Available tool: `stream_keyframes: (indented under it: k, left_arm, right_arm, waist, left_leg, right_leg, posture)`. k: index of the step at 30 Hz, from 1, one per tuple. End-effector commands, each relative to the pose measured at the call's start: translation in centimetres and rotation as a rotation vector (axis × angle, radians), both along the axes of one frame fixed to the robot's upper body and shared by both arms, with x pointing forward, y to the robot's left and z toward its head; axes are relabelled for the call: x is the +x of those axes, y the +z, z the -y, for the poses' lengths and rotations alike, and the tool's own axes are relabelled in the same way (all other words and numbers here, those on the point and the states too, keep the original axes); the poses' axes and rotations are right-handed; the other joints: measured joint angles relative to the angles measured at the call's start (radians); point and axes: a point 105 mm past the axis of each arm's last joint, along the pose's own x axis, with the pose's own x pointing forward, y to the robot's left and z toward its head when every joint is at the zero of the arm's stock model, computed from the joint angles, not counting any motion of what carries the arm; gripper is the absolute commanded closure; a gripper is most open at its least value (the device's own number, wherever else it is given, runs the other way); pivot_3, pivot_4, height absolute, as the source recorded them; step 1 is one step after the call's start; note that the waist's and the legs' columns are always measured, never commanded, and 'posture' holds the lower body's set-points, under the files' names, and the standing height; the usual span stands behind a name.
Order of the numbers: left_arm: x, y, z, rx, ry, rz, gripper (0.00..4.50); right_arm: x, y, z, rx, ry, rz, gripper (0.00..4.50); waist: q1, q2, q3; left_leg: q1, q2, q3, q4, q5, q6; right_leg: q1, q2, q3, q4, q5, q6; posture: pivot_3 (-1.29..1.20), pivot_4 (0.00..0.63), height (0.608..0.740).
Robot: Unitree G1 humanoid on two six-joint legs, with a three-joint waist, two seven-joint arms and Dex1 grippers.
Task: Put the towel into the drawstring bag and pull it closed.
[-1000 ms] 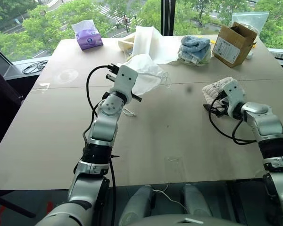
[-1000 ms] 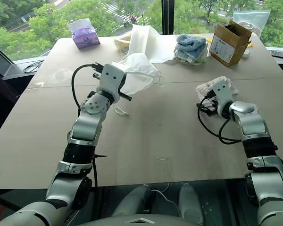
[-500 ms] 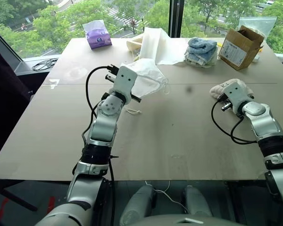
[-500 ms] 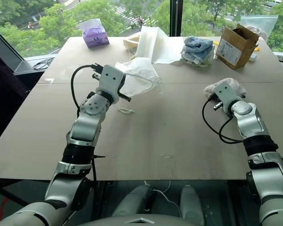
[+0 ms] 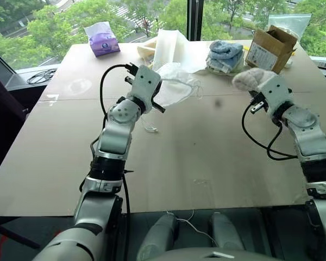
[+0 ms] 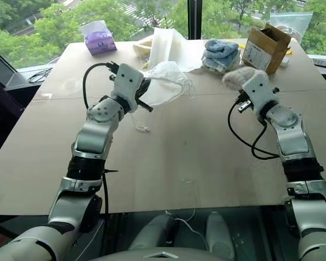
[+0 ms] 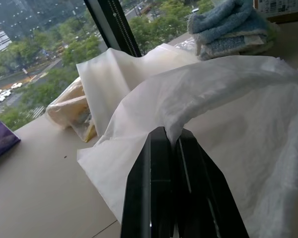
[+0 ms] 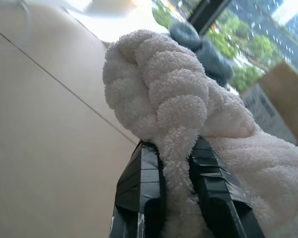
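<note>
Head view: above the bench (image 5: 195, 157), the left arm holds up the white bag, and the right arm lifts the towel (image 5: 249, 79).
Left wrist: fingers (image 7: 154, 183) pinch the bag (image 7: 218, 104).
Right wrist: fingers (image 8: 144, 198) clamp the towel.

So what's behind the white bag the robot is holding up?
Behind the drawstring bag lies a big cream-white sheet, with a yellowish packet beside it. Whatever the bag covers on the table is hidden.
</note>
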Motion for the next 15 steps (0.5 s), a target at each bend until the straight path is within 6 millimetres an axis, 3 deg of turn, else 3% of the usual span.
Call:
stream_keyframes:
  k: [1,5,8,10,15]
  left_arm:
    - [-0.6,1.4,-0.1,-0.072,-0.08,-0.054,4.5]
    - [-0.5,1.6,-0.3,-0.073,-0.12,-0.095,4.5]
    - [-0.3,1.4,-0.3,-0.044,-0.13,-0.106,4.5]
    - [-0.5,1.4,0.3,-0.053,-0.171,-0.127,4.5]
    - [-0.7,1.5,0.9,-0.094,-0.203,-0.161,4.5]
  right_arm:
    - [-4.9,2.9,-4.2,-0.006,0.31,0.064,4.45]
    - [-8.7,2.9,-7.5,-0.125,0.521,0.06,4.45]
    - [-9.7,2.9,-9.0,-0.175,0.584,0.077,4.45]
    - [-10.6,1.6,-10.9,-0.234,0.644,0.074,4.45]
    - [-10.0,-1.7,-12.4,-0.372,0.63,0.079,4.45]
  waist:
    - [-0.005,0.0,0.0]
    - [-0.005,0.0,0.0]
    - [-0.002,0.0,0.0]
    - [-0.002,0.0,0.0]
    - [0.0,0.0,0.0]
  left_leg:
    - [-0.002,0.0,0.0,0.0,0.0,0.0]
    - [-0.002,0.0,-0.001,0.001,0.0,0.0]
    - [-0.002,0.0,-0.002,0.001,0.0,0.0]
    - [-0.002,0.0,-0.001,0.001,0.0,0.0]
    - [-0.002,0.0,-0.002,0.002,0.0,0.0]
  right_leg:
    - [-0.001,0.0,-0.001,0.0,0.0,0.0]
    - [-0.002,0.0,-0.001,0.0,0.0,0.0]
    - [-0.002,0.0,-0.004,0.0,0.0,0.0]
    - [-0.001,0.0,-0.004,0.0,0.0,0.0]
    - [-0.002,0.0,-0.004,0.001,0.0,0.0]
  posture:
    - [0.0,0.15,0.74]
    - [0.0,0.15,0.74]
    - [0.0,0.15,0.74]
    - [0.0,0.15,0.74]
    - [0.0,0.15,0.74]
